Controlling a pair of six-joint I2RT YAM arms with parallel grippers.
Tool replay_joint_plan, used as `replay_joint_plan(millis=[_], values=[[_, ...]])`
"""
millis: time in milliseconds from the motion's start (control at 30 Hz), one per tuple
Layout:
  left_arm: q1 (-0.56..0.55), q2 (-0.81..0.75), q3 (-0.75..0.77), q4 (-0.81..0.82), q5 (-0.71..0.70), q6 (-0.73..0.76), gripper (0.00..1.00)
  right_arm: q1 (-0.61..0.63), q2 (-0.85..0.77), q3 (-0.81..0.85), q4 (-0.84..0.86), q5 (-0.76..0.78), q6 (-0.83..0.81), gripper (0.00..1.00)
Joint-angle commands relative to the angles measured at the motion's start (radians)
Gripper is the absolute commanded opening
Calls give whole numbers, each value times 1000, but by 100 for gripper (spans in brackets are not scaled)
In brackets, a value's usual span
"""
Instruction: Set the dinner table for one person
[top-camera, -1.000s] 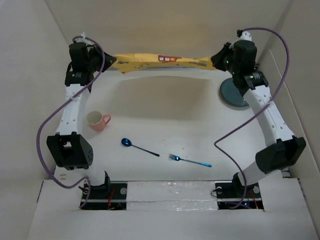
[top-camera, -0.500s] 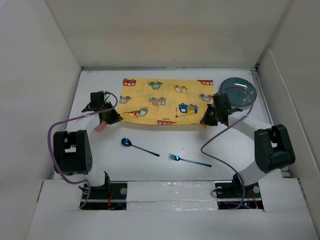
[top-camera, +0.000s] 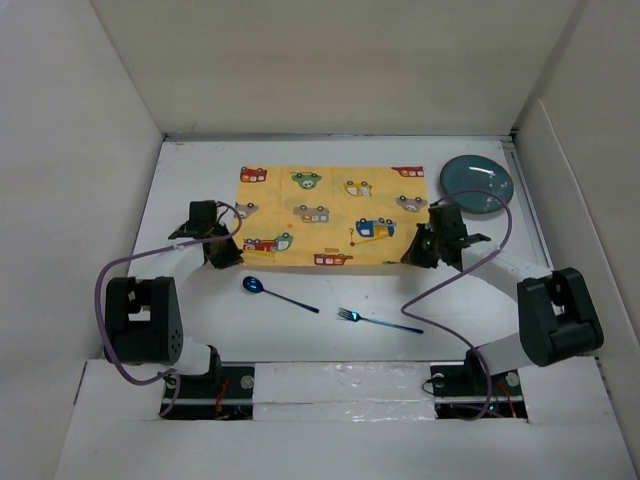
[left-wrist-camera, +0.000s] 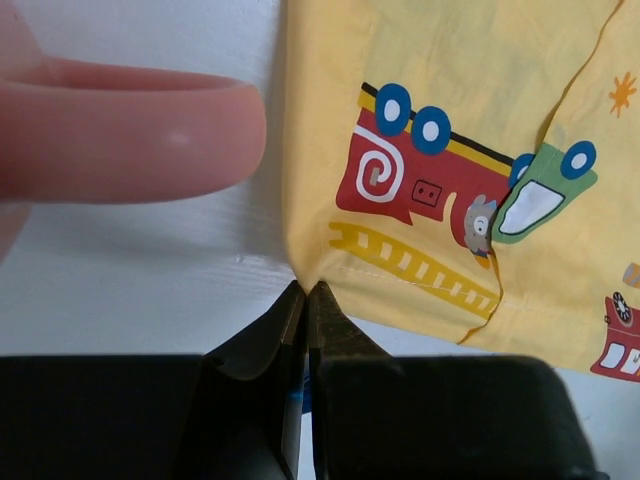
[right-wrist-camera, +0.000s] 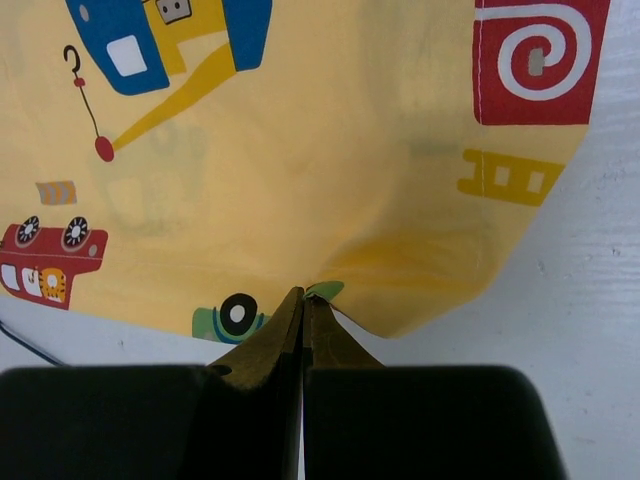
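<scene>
1. The placemat (top-camera: 325, 215) lies spread at upper centre of the table (top-camera: 190, 175).
2. The left gripper (left-wrist-camera: 306, 292) and right gripper (right-wrist-camera: 303, 300) each pinch its near edge, jaws together.
3. Not yet placed: plate (top-camera: 477, 184) at upper right, spoon (top-camera: 275, 293), fork (top-camera: 378, 321), cup (left-wrist-camera: 120, 130).

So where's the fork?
In the top view, the fork lies on the dinner table, just right of the spoon, between the yellow placemat and the table's near edge.

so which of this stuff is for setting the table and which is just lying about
For the job: yellow placemat, teal plate, blue spoon, blue fork, pink cup, all on the dinner table.
Lying about: nothing loose that shows; only the arms' purple cables.
</scene>
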Motion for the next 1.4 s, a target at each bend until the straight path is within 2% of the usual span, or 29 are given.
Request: replay_joint_plan(millis=[0,33,133,167,200,233,267,300,367,400,533,667,867,933,1000,1033,1067,1133,1367], values=[[5,-25,7,-42,-60,25,0,6,-60,-6,-49,65,-1,0],[5,-26,5,-48,-58,28,0,6,-68,-1,-60,82,-4,0],[5,-49,-7,-44,-55,32,0,6,-97,23,-91,131,-20,18],[5,-49,-4,-45,-45,35,0,6,-103,34,-100,131,-24,34],[5,-46,-1,-48,-42,36,3,6,-117,44,-117,131,-33,43],[5,-46,7,-54,-38,36,16,6,-126,54,-126,160,-37,50],[5,-54,10,-56,-38,38,22,6,-135,80,-138,162,-40,59],[5,-59,11,-56,-35,41,33,6,-145,93,-158,172,-47,61],[5,-78,28,-61,-32,44,43,-3,-172,126,-178,185,-53,64],[5,-83,36,-70,-31,50,51,-3,-180,136,-196,197,-53,65],[5,-103,93,-90,12,62,57,-26,-162,146,-226,232,-40,65],[5,-146,143,-87,44,67,57,-83,-61,134,-223,228,-1,65],[-99,-171,278,-73,58,84,50,-149,67,143,-186,177,52,63],[-149,-164,300,-64,58,79,50,-161,96,146,-164,145,61,56],[-189,-140,300,-65,46,71,49,-161,114,154,-148,146,75,39],[-249,-129,289,-65,14,71,49,-161,133,159,-147,146,76,29],[-281,-105,282,-65,-8,71,49,-161,137,171,-149,145,79,12],[-356,-77,263,-50,-26,55,49,-161,131,186,-158,154,81,0],[-406,29,206,22,-3,-10,49,-57,-57,402,-409,300,7,0]])
